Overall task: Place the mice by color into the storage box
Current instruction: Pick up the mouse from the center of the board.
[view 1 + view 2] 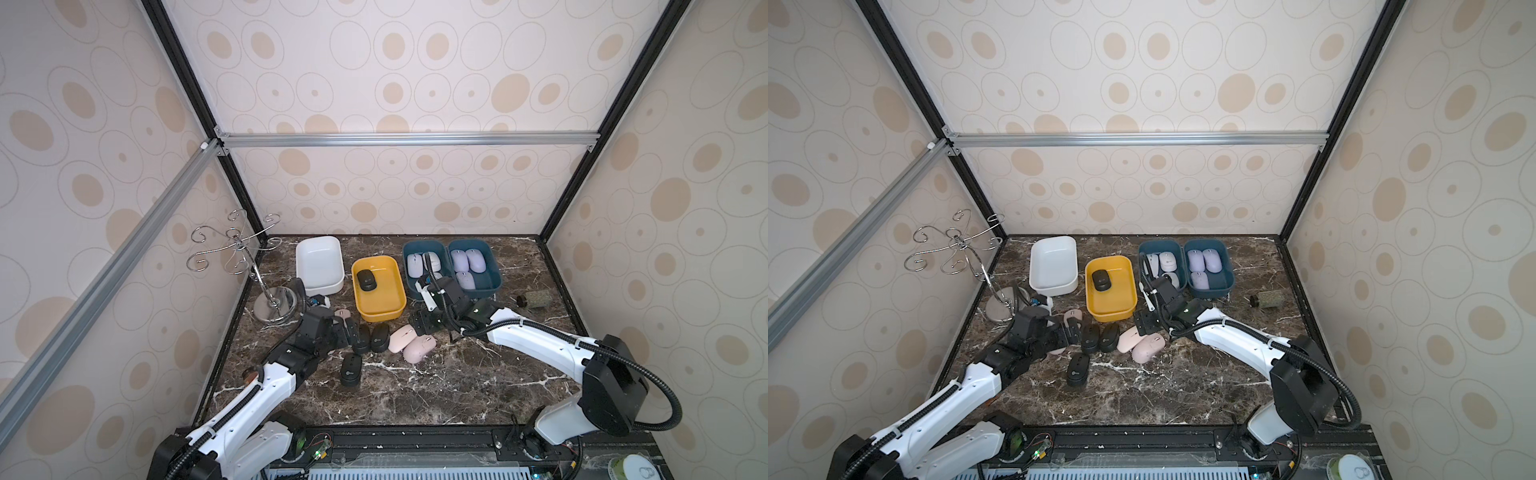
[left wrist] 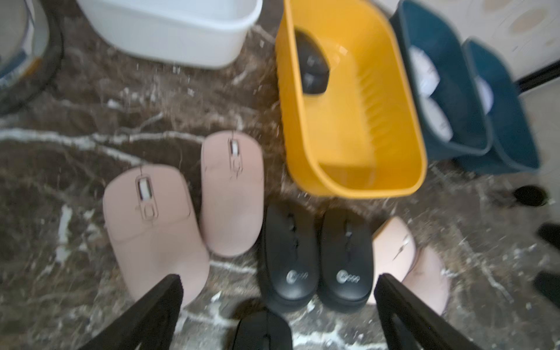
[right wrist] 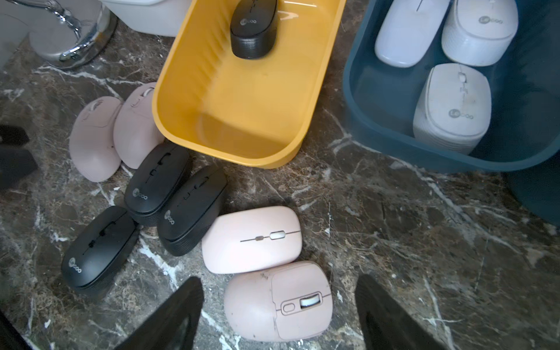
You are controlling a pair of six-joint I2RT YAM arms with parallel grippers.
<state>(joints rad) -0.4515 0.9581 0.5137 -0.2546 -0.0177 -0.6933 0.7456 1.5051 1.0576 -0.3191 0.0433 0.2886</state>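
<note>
One black mouse (image 1: 367, 279) is contained in the yellow box (image 1: 380, 316). Three white mice (image 3: 453, 109) are contained in the blue box (image 1: 424, 242) beside it, and three lavender mice (image 1: 473, 259) in the second blue box (image 1: 498, 274). The white box (image 1: 324, 286) is located on the other side of the yellow box. Three black mice (image 3: 98, 251) and four pink mice (image 3: 251, 239) are located on the bench (image 1: 436, 386) in front of the boxes, closely grouped, several touching. The left hand (image 2: 278, 278) is released: its fingers are spread wide above two black mice and nothing is gripped. The right hand (image 3: 278, 280) is likewise released; one pink mouse (image 3: 278, 301) is seen between its fingers, with a gap on each side.
</note>
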